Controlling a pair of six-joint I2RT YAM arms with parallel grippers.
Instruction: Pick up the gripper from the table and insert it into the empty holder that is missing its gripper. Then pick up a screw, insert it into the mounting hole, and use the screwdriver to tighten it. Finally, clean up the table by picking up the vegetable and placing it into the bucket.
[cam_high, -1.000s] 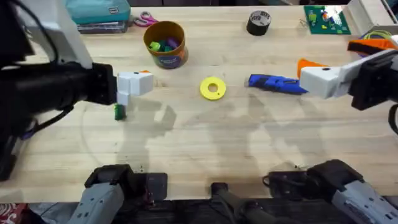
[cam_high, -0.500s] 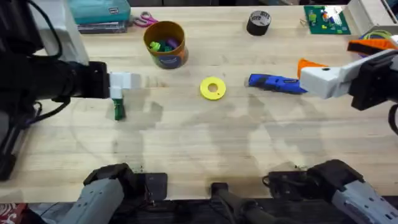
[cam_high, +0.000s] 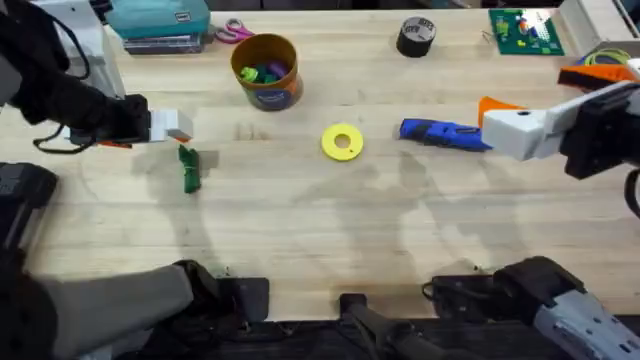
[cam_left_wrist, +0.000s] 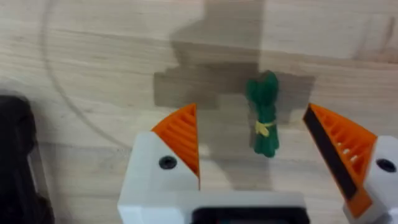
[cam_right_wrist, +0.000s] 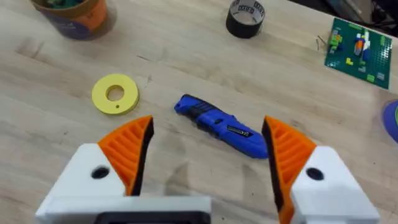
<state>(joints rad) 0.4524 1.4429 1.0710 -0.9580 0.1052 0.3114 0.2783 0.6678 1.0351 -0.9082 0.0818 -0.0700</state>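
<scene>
The vegetable (cam_high: 189, 168), a small dark green bundle with a yellow tie, lies on the wooden table (cam_high: 330, 230). My left gripper (cam_high: 166, 128) hovers over it. In the left wrist view the left gripper (cam_left_wrist: 252, 134) is open, and the vegetable (cam_left_wrist: 263, 118) lies between its orange pads, untouched. The bucket (cam_high: 266, 70) stands upright at the back with coloured bits inside. The blue screwdriver (cam_high: 445, 133) lies flat beside my open right gripper (cam_high: 508, 124). It lies below the right gripper (cam_right_wrist: 208, 134) as the screwdriver (cam_right_wrist: 221, 126). The loose gripper piece and the holder are out of view; small screws lie by the green board.
A yellow disc (cam_high: 343, 141) lies mid-table. A black tape roll (cam_high: 416, 36) and a green board (cam_high: 523, 30) sit at the back right. A teal box (cam_high: 155, 20) and scissors (cam_high: 232, 32) are at the back left. The orange parts (cam_high: 600, 72) at the right edge are my right gripper's fingers.
My left arm has drawn back to the left, away from the bucket side. The vegetable stays on the table. The right arm has not moved.
</scene>
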